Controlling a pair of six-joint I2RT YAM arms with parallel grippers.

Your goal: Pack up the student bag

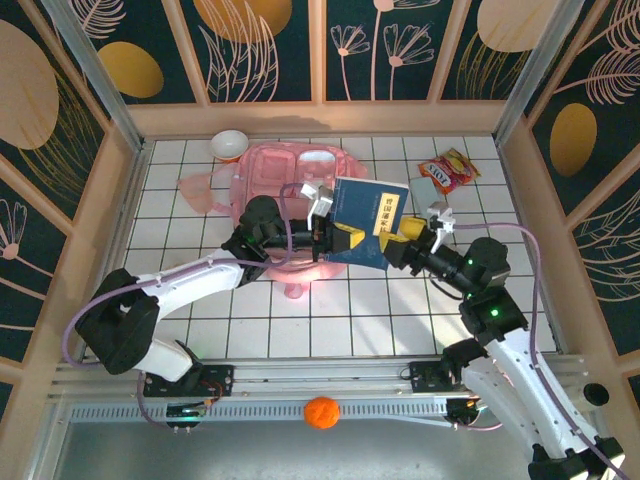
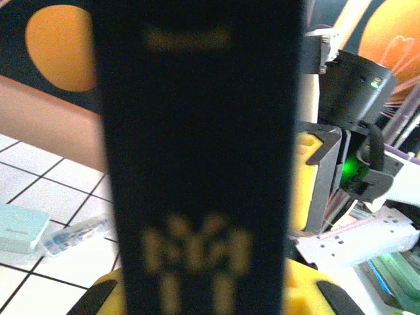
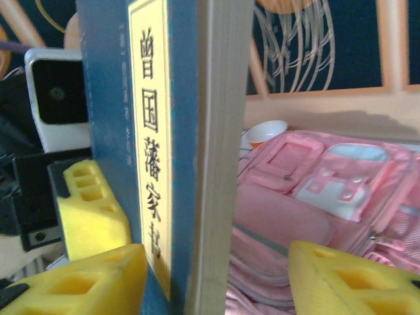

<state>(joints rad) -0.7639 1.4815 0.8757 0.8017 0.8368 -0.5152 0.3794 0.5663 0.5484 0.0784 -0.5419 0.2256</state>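
One big pink student bag lies flat on the white tiled counter, up at 12 o'clock, with its front pockets facing up. Its long side seems to run from 12 o'clock to 6 o'clock, but the arms and a book hide its near end, so I cannot be sure. A pink strap sticks out at 9 o'clock.

A blue book is held up above the bag's 4 o'clock corner. The left claw hangs over that corner and squeezes the book tight. The right claw is just off the bag at 3 o'clock. It is spread apart: one yellow pad touches the book's cover, and the other pad is away from it.

A small bowl sits at the bag's 11 o'clock. A snack packet lies at 2 o'clock.
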